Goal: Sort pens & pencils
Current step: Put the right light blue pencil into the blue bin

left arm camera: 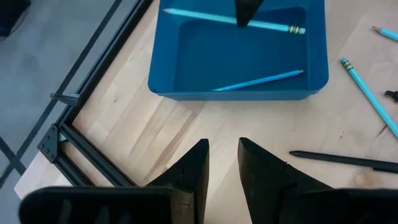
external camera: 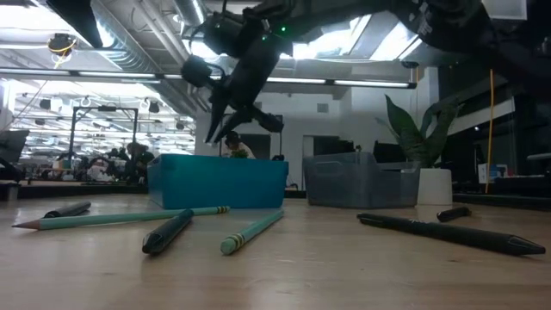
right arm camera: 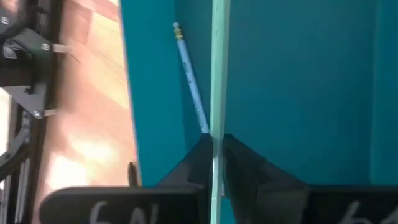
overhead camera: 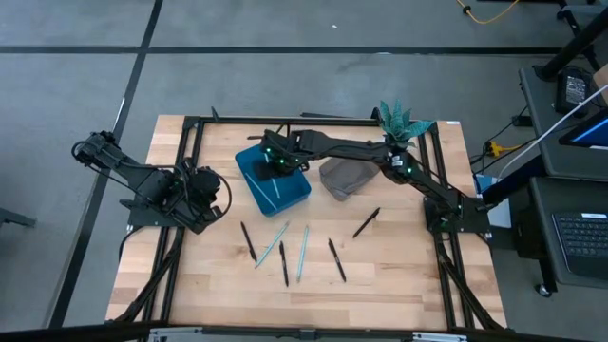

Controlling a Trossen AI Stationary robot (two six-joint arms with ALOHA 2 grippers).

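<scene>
The right gripper [overhead camera: 276,163] hangs over the blue bin [overhead camera: 294,193], which sits a little toward eleven o'clock from the middle of the table [overhead camera: 399,285]. Its fingers are pinched almost together on a light blue pencil [right arm camera: 217,74], which the right wrist view shows running straight between them above the bin's floor. A second light blue pencil [left arm camera: 258,81] already lies inside the bin. Just past the bin toward three o'clock is a grey bin [overhead camera: 344,178], and a potted plant [overhead camera: 399,122] stands at about one o'clock. Spread across the table toward six o'clock are the loose sticks: two more light blue pencils [overhead camera: 272,244] and [overhead camera: 303,253], lying side by side but apart, with black pens among them at [overhead camera: 248,240], [overhead camera: 283,263] and [overhead camera: 336,259]. One more black pen [overhead camera: 367,222] lies off toward four o'clock. The left gripper [left arm camera: 222,165] waits over the wood near the nine o'clock edge, its fingers parted by a narrow gap and holding nothing.
</scene>
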